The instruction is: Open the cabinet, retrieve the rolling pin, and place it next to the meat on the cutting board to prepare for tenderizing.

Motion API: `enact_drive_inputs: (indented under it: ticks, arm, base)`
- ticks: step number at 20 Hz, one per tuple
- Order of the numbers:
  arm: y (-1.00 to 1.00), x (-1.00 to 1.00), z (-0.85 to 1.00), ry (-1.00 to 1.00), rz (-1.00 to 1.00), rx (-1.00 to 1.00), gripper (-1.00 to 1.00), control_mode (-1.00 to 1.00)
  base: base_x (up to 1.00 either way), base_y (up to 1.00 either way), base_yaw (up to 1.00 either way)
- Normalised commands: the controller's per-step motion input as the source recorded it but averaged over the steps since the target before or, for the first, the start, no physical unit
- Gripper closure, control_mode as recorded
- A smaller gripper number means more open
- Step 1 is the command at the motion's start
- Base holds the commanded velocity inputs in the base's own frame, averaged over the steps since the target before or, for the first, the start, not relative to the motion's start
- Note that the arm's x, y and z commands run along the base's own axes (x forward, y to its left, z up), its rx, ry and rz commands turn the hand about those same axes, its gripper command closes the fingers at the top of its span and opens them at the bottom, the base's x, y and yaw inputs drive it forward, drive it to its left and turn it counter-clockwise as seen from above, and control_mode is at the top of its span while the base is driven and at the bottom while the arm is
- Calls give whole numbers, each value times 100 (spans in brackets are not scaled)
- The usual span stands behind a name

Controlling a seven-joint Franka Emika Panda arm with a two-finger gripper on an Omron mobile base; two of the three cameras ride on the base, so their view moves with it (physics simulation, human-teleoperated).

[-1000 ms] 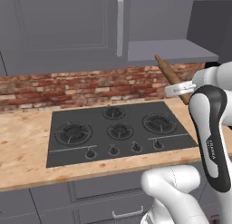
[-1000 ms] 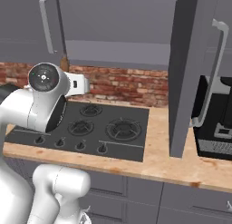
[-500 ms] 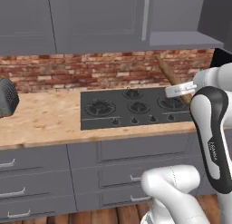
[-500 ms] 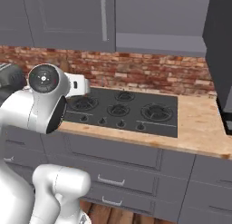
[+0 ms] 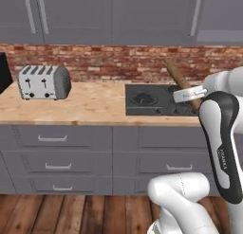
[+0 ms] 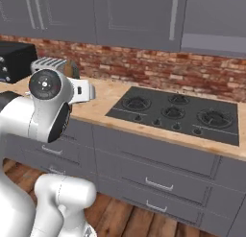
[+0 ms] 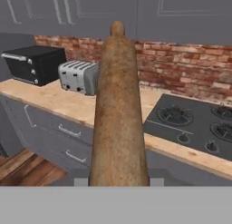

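Note:
The rolling pin [image 7: 118, 109], a long brown wooden cylinder with a knob at its far end, runs up the middle of the hand view, away from the camera. My gripper [image 7: 118, 181] is shut on its near end. In the left base view the rolling pin [image 5: 178, 79] slants over the cooktop's right part, held by the gripper [image 5: 190, 93] beside my upright forearm. The open cabinet is partly in view at the upper right of the base views; the meat and the cutting board are out of view.
A black cooktop [image 5: 154, 99] is set in the wooden counter [image 5: 90, 105]. A silver toaster [image 5: 43, 81] and a black appliance [image 7: 34, 63] stand further left. Shut grey wall cupboards [image 6: 134, 15] hang above the brick wall, and grey drawer fronts [image 5: 52, 139] sit below the counter.
The base has driven left: the cooktop has slid to the right in both base views and the toaster has come into view. The rolling pin stays in the gripper.

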Motion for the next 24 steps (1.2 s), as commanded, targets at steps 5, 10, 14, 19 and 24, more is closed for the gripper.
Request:
enact_drive_inputs:
  ticks: [5, 10, 14, 19, 24]
  arm:
    - [0, 0, 0, 0, 0, 0, 100, 100]
    - [0, 0, 0, 0, 0, 0, 100, 100]
    - [0, 0, 0, 0, 0, 0, 100, 100]
    - [0, 0, 0, 0, 0, 0, 100, 100]
    - [0, 0, 0, 0, 0, 0, 100, 100]
  base:
    - [-22, 45, 43]
    - [-1, 34, 47]
    - [0, 25, 51]
    - [0, 24, 51]
    - [0, 24, 56]
